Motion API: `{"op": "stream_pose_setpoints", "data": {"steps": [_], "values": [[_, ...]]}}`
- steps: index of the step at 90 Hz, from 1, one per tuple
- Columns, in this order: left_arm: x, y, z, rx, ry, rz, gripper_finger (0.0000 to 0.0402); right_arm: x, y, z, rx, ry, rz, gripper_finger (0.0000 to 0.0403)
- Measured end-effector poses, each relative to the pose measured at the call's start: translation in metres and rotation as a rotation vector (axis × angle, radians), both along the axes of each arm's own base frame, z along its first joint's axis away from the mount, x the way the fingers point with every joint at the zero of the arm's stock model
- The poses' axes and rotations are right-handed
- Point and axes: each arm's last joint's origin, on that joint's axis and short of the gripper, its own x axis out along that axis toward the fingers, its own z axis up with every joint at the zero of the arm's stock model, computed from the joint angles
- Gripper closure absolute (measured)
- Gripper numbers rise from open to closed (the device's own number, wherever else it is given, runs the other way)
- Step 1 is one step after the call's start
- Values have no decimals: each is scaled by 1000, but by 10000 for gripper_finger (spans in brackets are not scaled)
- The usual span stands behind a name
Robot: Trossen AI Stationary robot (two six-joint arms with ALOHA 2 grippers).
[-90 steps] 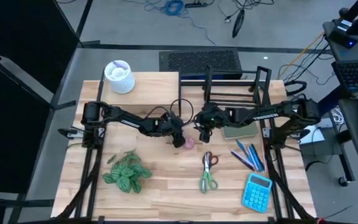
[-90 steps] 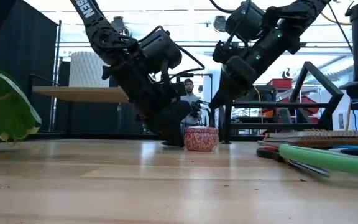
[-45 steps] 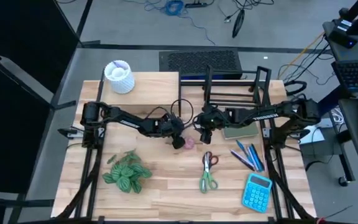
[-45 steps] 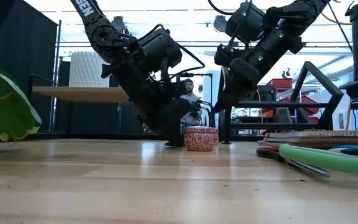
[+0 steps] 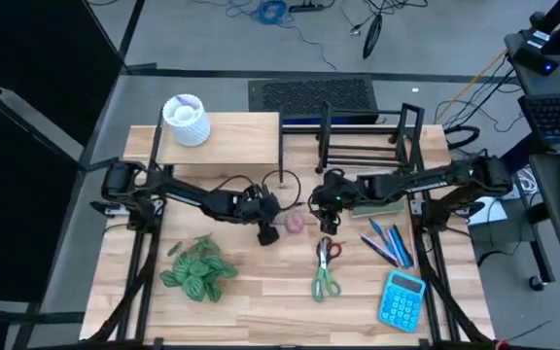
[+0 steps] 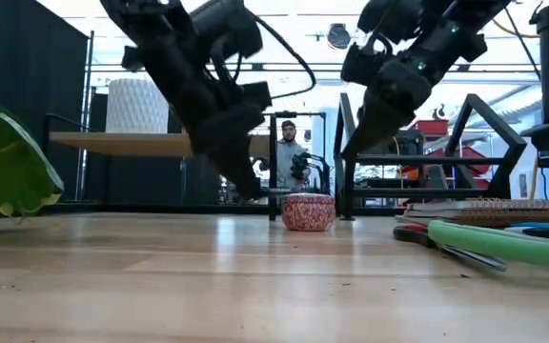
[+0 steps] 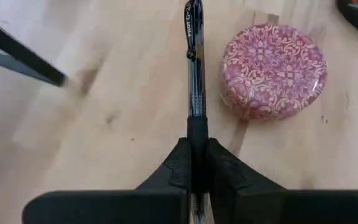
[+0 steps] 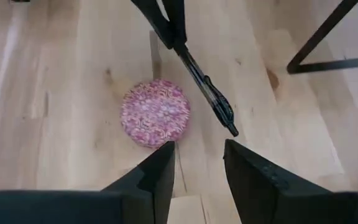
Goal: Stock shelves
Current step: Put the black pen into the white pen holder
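Pale wood marks one shelf, the riser [image 5: 224, 139] at the desk's far-left corner with a white vase [image 5: 186, 120] on top; beside it along the far edge stands the black wire rack [image 5: 363, 141], its slots bare as far as the high view shows.

Near the desk's middle, the left gripper [image 7: 196, 167] is clamped tight on a black pen [image 7: 194, 68], which juts forward from between its fingers. A second ago this gripper sat low against the pink patterned tin [image 5: 296, 223]; now it has lifted and drawn back toward the left edge, the pen coming up with it, while the tin stays on the wood just beside the pen's tip. The right gripper [image 8: 196, 163] has also pulled back toward the right edge and hovers above the tin with its fingers parted and nothing between them.

So the pick looks done, and passing the pen to the right gripper is probably next; the rack's dividers would suit a pen.

Toward the near edge lie a leafy plant [image 5: 199, 269] on the left, scissors [image 5: 326, 267] in the middle, and coloured pens [image 5: 388, 243] and a blue calculator [image 5: 402, 299] on the right. A person [image 6: 289, 162] stands in the room behind.
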Motion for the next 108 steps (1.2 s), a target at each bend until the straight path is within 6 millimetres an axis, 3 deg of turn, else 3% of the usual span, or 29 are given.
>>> {"op": "stream_pose_setpoints", "data": {"steps": [23, 37, 59, 78, 96, 108], "values": [[-8, -6, 33, 27, -104, -5, 397, -11, 0, 13, 20, -3, -21, 282], [-16, -12, 60, 39, -201, -38, 398, -33, 1, 44, 67, 8, -71, 282], [-20, -13, 99, 85, -426, -67, 399, -39, 1, 85, 125, -333, -116, 256], [-17, -13, 125, 137, -619, -98, 400, -29, 3, 91, 88, -583, -61, 219], [-16, -13, 136, 176, -683, -116, 401, -19, 5, 107, 4, -814, -1, 215], [-16, -13, 136, 190, -686, -123, 401, -19, 8, 112, -25, -861, 48, 223]]}}
